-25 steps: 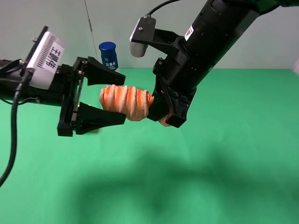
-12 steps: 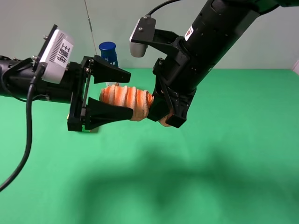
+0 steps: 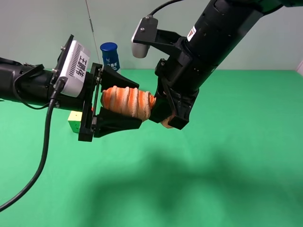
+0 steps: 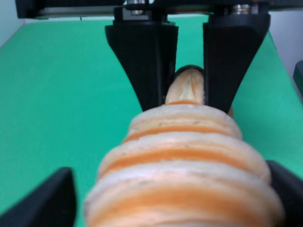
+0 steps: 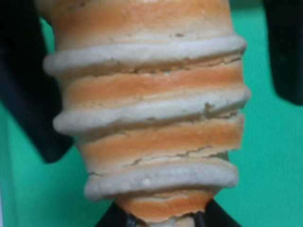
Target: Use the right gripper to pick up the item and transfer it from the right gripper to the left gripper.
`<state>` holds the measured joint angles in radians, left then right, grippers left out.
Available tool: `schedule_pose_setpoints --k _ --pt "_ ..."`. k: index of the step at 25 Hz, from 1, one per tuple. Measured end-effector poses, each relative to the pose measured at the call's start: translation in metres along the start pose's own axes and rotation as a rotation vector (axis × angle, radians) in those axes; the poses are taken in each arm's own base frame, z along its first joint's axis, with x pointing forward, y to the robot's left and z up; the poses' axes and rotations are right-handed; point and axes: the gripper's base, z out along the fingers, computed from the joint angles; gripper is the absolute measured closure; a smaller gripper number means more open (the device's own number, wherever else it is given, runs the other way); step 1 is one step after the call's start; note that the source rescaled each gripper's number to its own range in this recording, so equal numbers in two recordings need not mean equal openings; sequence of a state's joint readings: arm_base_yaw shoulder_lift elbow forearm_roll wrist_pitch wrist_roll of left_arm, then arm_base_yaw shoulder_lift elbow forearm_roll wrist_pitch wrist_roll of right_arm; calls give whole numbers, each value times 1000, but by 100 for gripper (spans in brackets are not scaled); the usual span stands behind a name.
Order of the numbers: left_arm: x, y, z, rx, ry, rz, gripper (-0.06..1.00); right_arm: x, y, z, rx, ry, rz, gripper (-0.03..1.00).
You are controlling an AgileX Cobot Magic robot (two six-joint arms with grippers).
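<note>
the item (image 3: 128, 100) hangs above the green worktop (image 3: 236, 165), its right end pinched in the right claw (image 3: 166, 117). the left claw (image 3: 138, 104) is spread around its left end, seemingly not pressing. if the right claw lets go too early, the soft roll may slip and fall.

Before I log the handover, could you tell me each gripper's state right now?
Left gripper: open, jaws straddling the roll.
Right gripper: shut on the roll.
</note>
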<state>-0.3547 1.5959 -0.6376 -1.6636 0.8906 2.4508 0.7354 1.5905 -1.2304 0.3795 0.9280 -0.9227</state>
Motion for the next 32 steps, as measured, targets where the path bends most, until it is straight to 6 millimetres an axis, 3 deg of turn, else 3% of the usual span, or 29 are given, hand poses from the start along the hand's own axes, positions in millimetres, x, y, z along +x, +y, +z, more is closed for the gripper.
schedule_pose_setpoints --k 2,3,16,17,18,21,23,26,32 --pt "0 0 0 2 2 1 54 0 0 0 3 0 -1 97" --pt "0 0 0 4 1 2 61 0 0 0 1 2 -2 97" --pt "-1 0 0 5 -10 9 78 1 1 0 -8 9 -2 96" --pt "-1 0 0 4 -10 8 79 1 1 0 -9 9 1 89" --pt "-1 0 0 3 -11 7 79 1 1 0 -10 10 1 76" --pt "-1 1 0 -14 -13 -2 81 1 2 0 -21 7 7 22" --pt "-1 2 0 -17 -14 -4 83 1 2 0 -20 8 6 6" --pt "-1 1 0 -16 -15 -4 83 1 2 0 -20 8 6 -1" --pt "-1 1 0 -15 -16 -4 85 2 1 -1 -3 20 8 -3"
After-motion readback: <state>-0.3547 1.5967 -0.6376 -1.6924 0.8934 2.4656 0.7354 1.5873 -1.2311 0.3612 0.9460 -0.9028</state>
